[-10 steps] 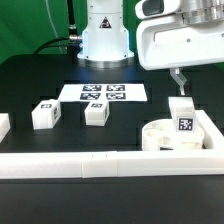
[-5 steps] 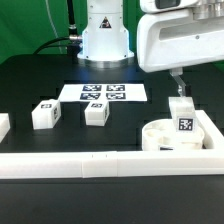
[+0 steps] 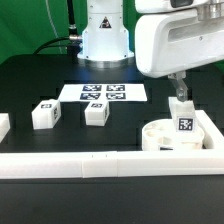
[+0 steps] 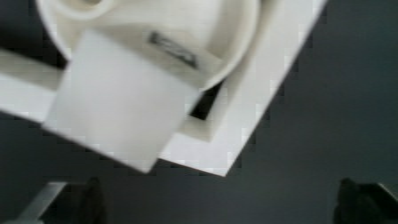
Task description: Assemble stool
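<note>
Change: over the last second I see the arm's white housing (image 3: 180,40) turn and loom larger over the seat corner. No part has shifted.
Claw: the gripper (image 3: 180,94) hangs just above the upright leg with its jaws spread wide and nothing between them.
Leg: the upright leg (image 3: 184,120) stands at the far-right edge of the seat (image 3: 160,137). I cannot tell if it sits in its hole.
Seat: at the exterior view's right, near side, tucked into the corner of the rail pieces (image 3: 80,165).
Spares: a loose leg (image 3: 44,114) and a second loose leg (image 3: 96,113) lie well apart toward the exterior view's left, just nearer than the marker board (image 3: 104,92).
Meaning: I judge the arm is closing in to grip this leg again and fasten it. The other legs are not yet fitted.
</note>
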`<state>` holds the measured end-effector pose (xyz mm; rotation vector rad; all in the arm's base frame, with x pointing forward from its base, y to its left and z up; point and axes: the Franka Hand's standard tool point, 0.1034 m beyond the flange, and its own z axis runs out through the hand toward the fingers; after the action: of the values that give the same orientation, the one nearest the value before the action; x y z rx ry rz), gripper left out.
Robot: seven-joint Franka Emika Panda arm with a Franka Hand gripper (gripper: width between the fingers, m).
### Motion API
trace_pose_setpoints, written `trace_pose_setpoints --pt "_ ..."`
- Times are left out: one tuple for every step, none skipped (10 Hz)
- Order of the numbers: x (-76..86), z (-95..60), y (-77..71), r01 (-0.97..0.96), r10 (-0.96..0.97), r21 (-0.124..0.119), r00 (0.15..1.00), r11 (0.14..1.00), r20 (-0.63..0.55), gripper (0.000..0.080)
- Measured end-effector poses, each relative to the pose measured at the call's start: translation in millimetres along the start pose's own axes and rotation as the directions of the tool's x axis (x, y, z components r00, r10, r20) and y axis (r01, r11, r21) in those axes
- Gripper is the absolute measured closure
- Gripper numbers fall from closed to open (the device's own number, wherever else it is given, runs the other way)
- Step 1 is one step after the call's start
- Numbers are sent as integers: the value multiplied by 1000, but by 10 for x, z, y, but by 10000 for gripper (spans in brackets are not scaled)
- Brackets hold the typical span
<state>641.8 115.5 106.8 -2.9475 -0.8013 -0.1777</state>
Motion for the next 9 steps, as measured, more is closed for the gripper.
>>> trace_pose_setpoints --pt "-2 7 6 82 -82 -7 997 997 5 151" --pt "-21 28 20 124 -124 -5 992 992 9 151" --pt "-58 44 39 210 -210 3 978 978 20 151" --pt "-71 45 60 272 -272 4 962 962 22 151" --pt "-77 44 74 342 -342 0 939 940 27 151" --pt "-81 44 83 403 -403 1 915 915 29 151" --pt "-90 53 99 494 -494 -1 869 869 38 151" --pt "-106 83 111 582 -582 1 812 813 51 151" --pt "-126 120 113 656 -655 7 753 755 62 151"
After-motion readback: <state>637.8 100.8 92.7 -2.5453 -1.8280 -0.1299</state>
